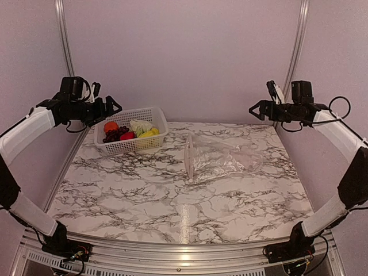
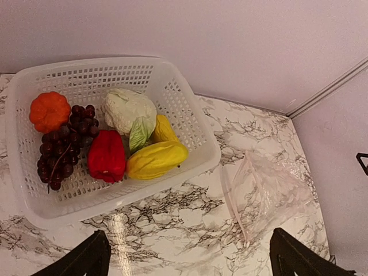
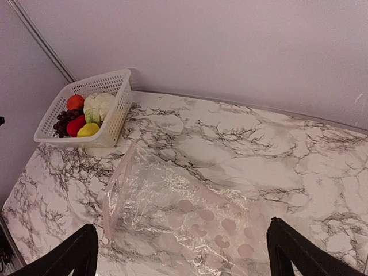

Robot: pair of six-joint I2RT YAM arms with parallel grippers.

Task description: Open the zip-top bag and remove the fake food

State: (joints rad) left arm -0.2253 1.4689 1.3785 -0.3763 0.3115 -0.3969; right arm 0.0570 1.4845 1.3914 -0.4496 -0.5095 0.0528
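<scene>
Beneath the spread, empty fingers of the right gripper (image 1: pixel 257 109), the zip-top bag (image 1: pixel 221 158) lies flat and apparently empty on the marble table (image 1: pixel 144 190), while under the equally open left gripper (image 1: pixel 115 106) the fake food (image 1: pixel 127 131) fills the white basket (image 1: pixel 150 110), so the task appears complete.

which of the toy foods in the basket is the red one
The pepper-shaped piece, lying between the dark grapes and the long yellow piece. No other food in the basket is red.

White mesh basket (image 1: pixel 129 147) on marble table (image 1: pixel 172 198), far-left corner.
</scene>
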